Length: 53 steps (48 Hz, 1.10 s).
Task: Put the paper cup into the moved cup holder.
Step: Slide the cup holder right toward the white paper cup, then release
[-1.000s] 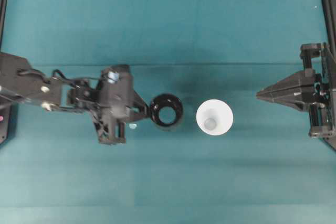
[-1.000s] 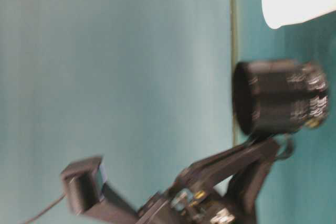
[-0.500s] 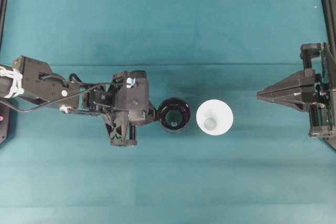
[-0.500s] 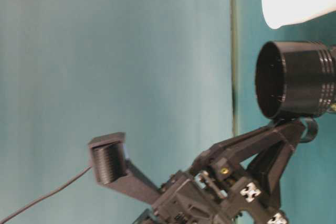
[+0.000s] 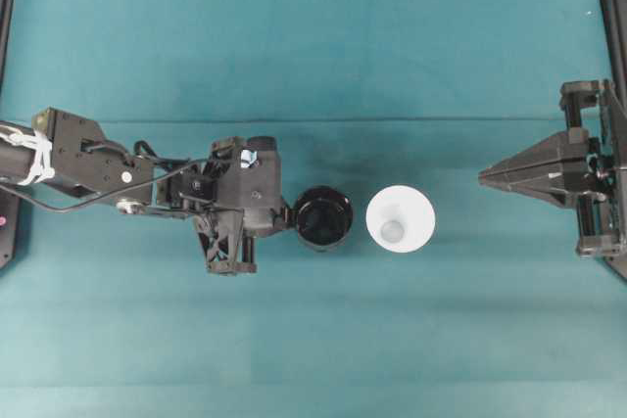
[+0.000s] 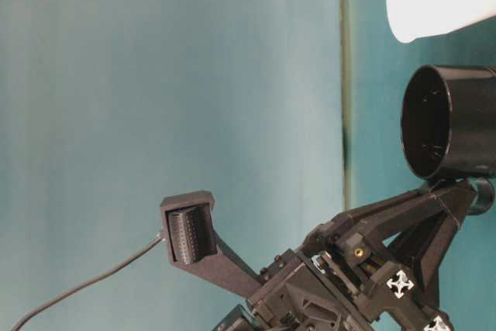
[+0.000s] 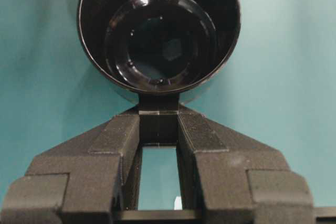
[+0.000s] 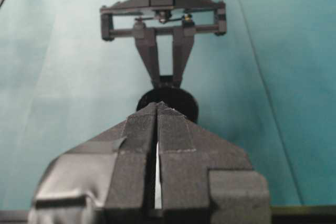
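Glossy black cup holder, matt white paper cup, matt teal table

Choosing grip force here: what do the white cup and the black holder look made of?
The paper cup looks like thin matte paper: plain white, no shine. The cup holder looks like glossy moulded plastic, with bright reflections on its rim and inner rings, though glazed material can't be excluded. The left end effector is shut on its handle stub.

A teal worktop, crossed by a faint seam running side to side, carries a glossy black cup holder near its middle and, just beside it but apart, a white paper cup standing upright with its wide rim facing up.
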Each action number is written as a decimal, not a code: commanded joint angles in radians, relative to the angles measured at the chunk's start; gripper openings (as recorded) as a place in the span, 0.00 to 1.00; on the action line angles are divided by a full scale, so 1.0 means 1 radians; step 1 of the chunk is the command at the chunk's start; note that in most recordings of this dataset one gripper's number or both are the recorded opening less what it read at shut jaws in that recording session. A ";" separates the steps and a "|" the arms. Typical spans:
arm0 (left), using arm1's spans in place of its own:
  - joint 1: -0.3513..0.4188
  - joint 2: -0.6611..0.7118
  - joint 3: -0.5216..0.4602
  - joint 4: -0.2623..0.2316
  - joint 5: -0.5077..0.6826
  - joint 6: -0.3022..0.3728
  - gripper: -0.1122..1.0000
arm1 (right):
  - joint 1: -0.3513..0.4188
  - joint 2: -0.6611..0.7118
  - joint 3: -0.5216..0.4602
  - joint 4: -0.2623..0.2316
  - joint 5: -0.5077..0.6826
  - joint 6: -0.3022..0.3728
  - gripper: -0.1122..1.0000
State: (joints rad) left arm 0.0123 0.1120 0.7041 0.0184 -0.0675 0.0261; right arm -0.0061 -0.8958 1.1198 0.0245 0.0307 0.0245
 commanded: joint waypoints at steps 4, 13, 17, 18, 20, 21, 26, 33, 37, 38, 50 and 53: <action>0.008 0.000 -0.015 0.002 -0.011 -0.002 0.27 | 0.000 0.005 -0.021 0.002 -0.003 0.009 0.12; 0.008 0.000 -0.011 0.002 -0.009 -0.003 0.48 | 0.000 0.006 -0.021 0.002 -0.003 0.009 0.11; 0.006 -0.002 -0.008 0.002 -0.008 -0.002 0.67 | 0.000 0.008 -0.021 0.002 -0.003 0.009 0.11; 0.008 -0.002 -0.006 0.002 -0.008 -0.002 0.71 | 0.000 0.008 -0.021 0.002 -0.003 0.009 0.11; 0.006 -0.002 -0.006 0.002 -0.008 0.000 0.79 | 0.000 0.009 -0.021 0.002 -0.003 0.011 0.11; 0.008 -0.002 -0.006 0.002 -0.009 0.000 0.84 | 0.000 0.011 -0.021 0.002 -0.003 0.011 0.11; 0.008 -0.002 -0.009 0.002 -0.011 0.000 0.92 | 0.000 0.018 -0.021 0.002 -0.003 0.018 0.11; 0.006 -0.008 -0.006 0.002 -0.003 -0.002 0.90 | 0.000 0.034 -0.026 0.002 0.020 0.077 0.11; 0.005 -0.038 0.006 0.002 0.015 -0.008 0.90 | 0.000 0.037 -0.043 0.002 0.041 0.117 0.11; 0.005 -0.049 0.008 0.002 0.021 -0.008 0.90 | 0.000 0.037 -0.046 0.002 0.051 0.126 0.11; 0.003 -0.209 0.077 0.002 0.041 0.000 0.90 | -0.011 0.060 -0.072 0.002 0.135 0.160 0.11; 0.003 -0.241 0.094 0.002 0.043 -0.002 0.90 | -0.017 0.075 -0.084 0.002 0.153 0.163 0.11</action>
State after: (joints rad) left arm 0.0184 -0.0813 0.7931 0.0169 -0.0215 0.0245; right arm -0.0138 -0.8391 1.0738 0.0245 0.1718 0.1733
